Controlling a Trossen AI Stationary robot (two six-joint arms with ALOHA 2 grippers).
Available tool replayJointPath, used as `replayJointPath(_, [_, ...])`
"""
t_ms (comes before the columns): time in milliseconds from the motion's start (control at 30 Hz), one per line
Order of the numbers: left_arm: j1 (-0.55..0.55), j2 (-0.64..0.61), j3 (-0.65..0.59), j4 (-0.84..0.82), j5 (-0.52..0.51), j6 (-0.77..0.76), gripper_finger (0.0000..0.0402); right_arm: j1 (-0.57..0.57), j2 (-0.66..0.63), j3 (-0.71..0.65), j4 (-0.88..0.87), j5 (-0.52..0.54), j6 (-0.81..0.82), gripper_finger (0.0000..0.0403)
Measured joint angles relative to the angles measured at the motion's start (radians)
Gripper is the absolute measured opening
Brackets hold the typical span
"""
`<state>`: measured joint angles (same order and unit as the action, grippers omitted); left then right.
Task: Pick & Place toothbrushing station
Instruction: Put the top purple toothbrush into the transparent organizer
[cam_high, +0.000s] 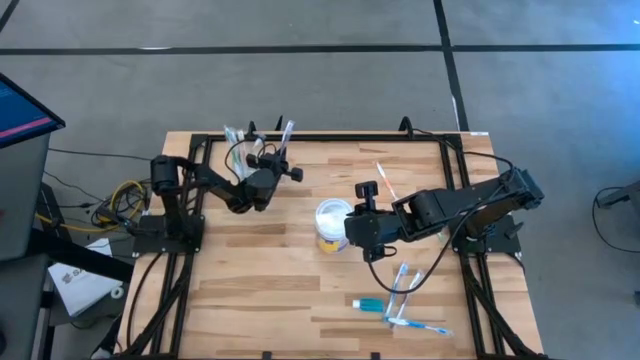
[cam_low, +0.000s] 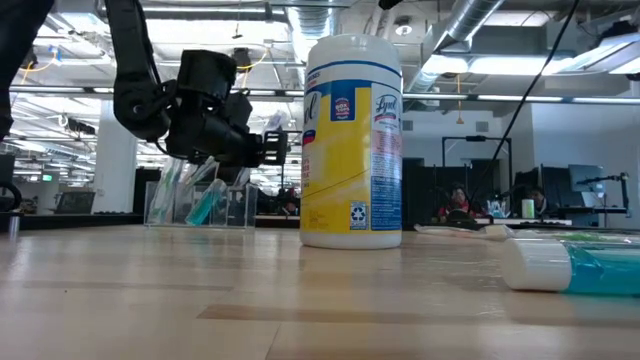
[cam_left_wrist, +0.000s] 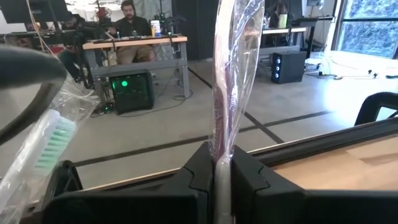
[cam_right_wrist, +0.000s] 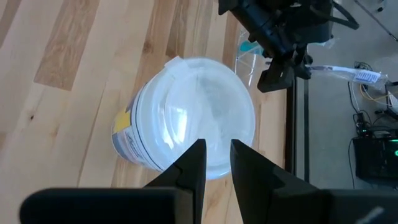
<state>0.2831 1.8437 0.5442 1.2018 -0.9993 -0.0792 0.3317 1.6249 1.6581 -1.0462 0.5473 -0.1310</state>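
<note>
The see-through toothbrushing station (cam_high: 238, 140) stands at the table's far left edge with wrapped toothbrushes in it; it also shows in the low view (cam_low: 195, 200). My left gripper (cam_high: 272, 168) is beside it, on its right, shut on a wrapped toothbrush (cam_high: 287, 135). In the left wrist view a second wrapped brush with green bristles (cam_left_wrist: 53, 146) shows close by. My right gripper (cam_right_wrist: 216, 160) is over the rim of the white-topped, yellow-banded tub (cam_high: 332, 224), its fingers pointing down with a narrow gap and nothing between them. My left gripper pinches the wrapped toothbrush between its two fingers at the lower part of its handle (cam_left_wrist: 221, 163). The brush runs on past the fingertips in its clear wrapper (cam_left_wrist: 235, 68), along the fingers, toward the table's far edge. It is lifted clear of the table (cam_low: 272, 128).
A loose toothbrush (cam_high: 385, 180) lies right of the tub. Several wrapped toothbrushes (cam_high: 405, 290) and a toothpaste tube (cam_high: 370, 303) lie at the near right; the tube shows close in the low view (cam_low: 570, 265). People sit at desks beyond the table (cam_left_wrist: 127, 25).
</note>
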Motion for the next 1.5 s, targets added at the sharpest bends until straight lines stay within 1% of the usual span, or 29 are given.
replayJointPath(200, [-0.008, -0.004, 0.0, 0.004, 0.015, -0.006, 0.0017, 0.0, -0.003, 0.0, 0.0, 0.0, 0.0, 0.0064])
replayJointPath(267, [-0.008, -0.004, 0.0, 0.002, 0.043, -0.008, 0.0023, 0.0, -0.003, 0.0, 0.0, 0.0, 0.0, 0.0064])
replayJointPath(367, [-0.008, -0.004, 0.0, 0.002, 0.053, -0.008, 0.0033, 0.0, -0.003, 0.0, 0.0, 0.0, 0.0, 0.0064])
replayJointPath(500, [-0.011, -0.004, 0.0, 0.002, 0.054, -0.008, 0.0038, 0.0, -0.003, 0.0, 0.0, 0.0, 0.0, 0.0064])
replayJointPath(1033, [-0.031, -0.004, 0.0, -0.003, 0.054, -0.007, 0.0036, 0.001, -0.003, 0.0, 0.0, 0.0, 0.0, 0.0064])
replayJointPath(1500, [-0.06, -0.004, -0.002, -0.017, 0.054, -0.004, 0.0065, 0.001, -0.003, 0.0, -0.001, -0.001, 0.001, 0.0064])
